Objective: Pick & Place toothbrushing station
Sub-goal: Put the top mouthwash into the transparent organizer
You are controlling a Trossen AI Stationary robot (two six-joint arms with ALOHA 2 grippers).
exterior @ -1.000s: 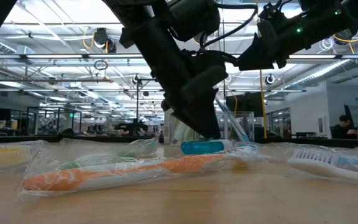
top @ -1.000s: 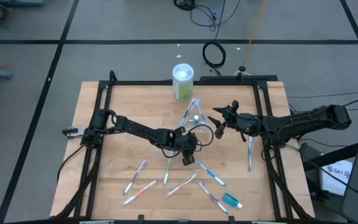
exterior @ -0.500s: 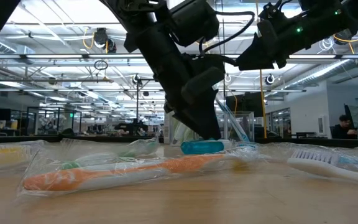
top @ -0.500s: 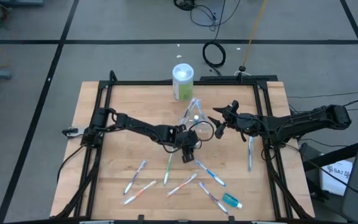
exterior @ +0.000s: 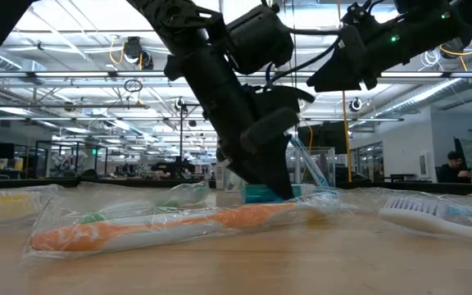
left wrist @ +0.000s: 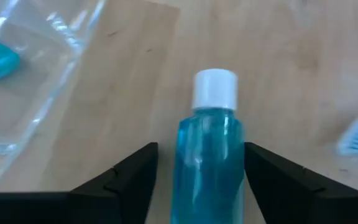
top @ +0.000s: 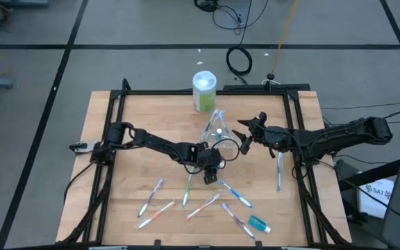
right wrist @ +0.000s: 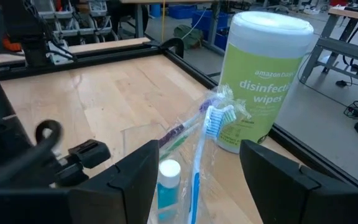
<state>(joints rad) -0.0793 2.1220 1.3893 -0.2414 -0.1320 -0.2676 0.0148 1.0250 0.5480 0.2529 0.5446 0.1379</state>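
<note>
My left gripper is open, low over the table's middle. Its fingers stand on either side of a small teal tube with a white cap that lies on the wood. In the low view the gripper hides part of this tube. My right gripper is open, raised, beside a clear bag that stands upright with toothbrushes and a teal tube in it. Several wrapped toothbrushes lie near the front edge, and another teal tube lies at the front right. My right gripper: its fingers stand wide apart by the clear bag, and I cannot tell whether either finger touches it.
A green canister of disinfecting wipes stands at the far edge behind the bag. One toothbrush lies by the right rail. An orange wrapped toothbrush lies close to the near edge. A black frame borders the wooden top.
My left gripper has come down over the teal tube. Its fingers now straddle the tube, which showed clear of the gripper a second ago. The tube has stayed in place. My right gripper has kept still.
</note>
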